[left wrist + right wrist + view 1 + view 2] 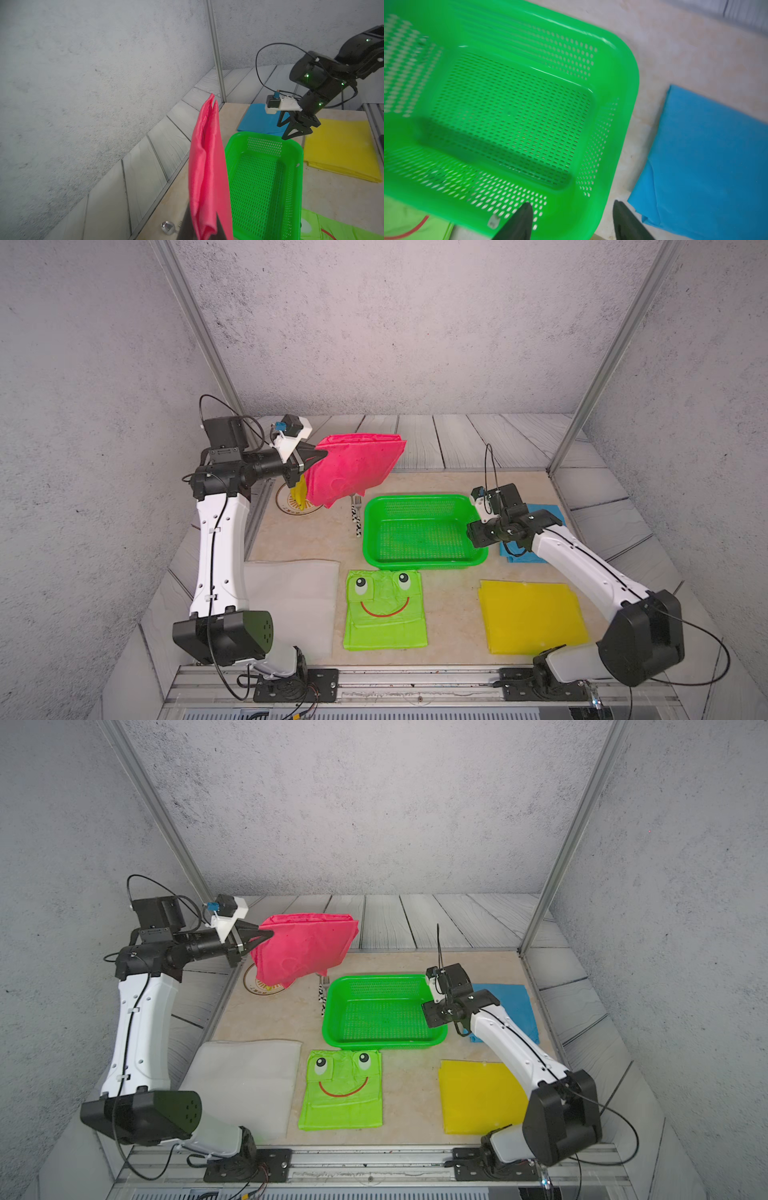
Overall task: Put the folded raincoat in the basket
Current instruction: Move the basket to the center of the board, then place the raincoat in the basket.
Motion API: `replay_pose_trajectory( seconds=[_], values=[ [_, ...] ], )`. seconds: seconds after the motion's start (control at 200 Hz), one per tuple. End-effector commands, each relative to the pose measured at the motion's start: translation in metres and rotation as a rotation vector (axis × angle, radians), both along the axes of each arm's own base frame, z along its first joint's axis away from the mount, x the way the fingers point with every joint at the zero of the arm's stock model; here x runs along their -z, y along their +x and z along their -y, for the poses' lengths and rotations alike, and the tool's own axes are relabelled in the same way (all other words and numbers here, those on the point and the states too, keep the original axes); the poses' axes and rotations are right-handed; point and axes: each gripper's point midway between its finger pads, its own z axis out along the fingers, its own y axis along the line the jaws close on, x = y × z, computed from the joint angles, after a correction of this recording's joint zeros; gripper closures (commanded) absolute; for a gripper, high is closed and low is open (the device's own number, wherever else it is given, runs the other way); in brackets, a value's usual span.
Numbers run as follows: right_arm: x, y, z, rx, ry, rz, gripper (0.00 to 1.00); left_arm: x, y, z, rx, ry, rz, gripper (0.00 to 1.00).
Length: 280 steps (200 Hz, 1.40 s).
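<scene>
The left arm is raised with its forearm level. The left gripper (318, 457) is clenched on an edge of the folded pink raincoat (357, 466), which hangs in the air off the far-left corner of the green basket (415, 498). The right arm reaches low to the basket's right side. The right wrist view shows what the top views hide: the right gripper (571, 203) is released, jaws spread astride the basket's rim.

A robot test cell in a lab: grey concrete-look panels (395, 323) enclose the tabletop (449, 614), aluminium posts (613, 356) stand at the far corners, and the left arm (220, 547) and right arm (582, 564) are bolted to a near metal rail (415, 682).
</scene>
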Motion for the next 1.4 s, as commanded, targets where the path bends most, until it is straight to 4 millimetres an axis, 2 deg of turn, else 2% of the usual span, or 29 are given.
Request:
replay_pose_trajectory(
  seconds=[0.0,0.09,0.18,0.265,0.405,0.475,0.57,0.676,0.821,0.896,1.001,1.156,1.266,1.331,1.396],
  values=[
    [-0.044,-0.032,-0.037,-0.364,0.103,0.173,0.29,0.01,-0.017,0.024,0.108,0.115,0.079,1.0],
    [-0.071,-0.058,-0.05,-0.559,0.117,0.337,0.25,0.014,-0.021,0.036,0.158,0.128,0.082,1.0],
    [-0.095,-0.079,-0.056,-0.684,0.142,0.449,0.23,0.02,-0.024,0.049,0.198,0.144,0.083,1.0],
    [-0.116,-0.096,-0.065,-0.784,0.187,0.539,0.22,0.031,-0.039,0.063,0.265,0.178,0.088,1.0],
    [-0.152,-0.104,-0.071,-0.841,0.223,0.694,0.19,0.05,-0.07,0.082,0.371,0.224,0.088,1.0],
    [-0.165,-0.104,-0.075,-0.858,0.235,0.748,0.14,0.057,-0.079,0.087,0.394,0.233,0.075,1.0],
    [-0.178,-0.105,-0.088,-0.923,0.294,0.721,0.11,0.062,-0.085,0.09,0.403,0.24,0.061,1.0],
    [-0.176,-0.094,-0.11,-0.943,0.278,0.678,0.09,0.064,-0.088,0.092,0.405,0.252,0.063,1.0],
    [-0.163,-0.081,-0.14,-0.969,0.196,0.627,0.1,0.061,-0.076,0.092,0.342,0.236,0.04,1.0],
    [-0.157,-0.078,-0.155,-0.986,0.209,0.584,0.12,0.059,-0.077,0.092,0.343,0.235,0.05,1.0],
    [-0.152,-0.056,-0.164,-0.895,0.218,0.543,0.16,0.056,-0.086,0.093,0.376,0.231,0.059,1.0],
    [-0.135,-0.047,-0.169,-0.898,0.167,0.474,0.27,0.052,-0.092,0.093,0.386,0.221,0.059,1.0],
    [-0.128,-0.054,-0.176,-0.938,0.172,0.447,0.4,0.051,-0.088,0.093,0.371,0.214,0.046,1.0],
    [-0.125,-0.058,-0.179,-0.965,0.177,0.445,0.44,0.05,-0.085,0.094,0.36,0.201,0.032,1.0],
    [-0.123,-0.059,-0.181,-0.974,0.172,0.45,0.54,0.049,-0.085,0.095,0.369,0.189,0.026,1.0]
  ],
)
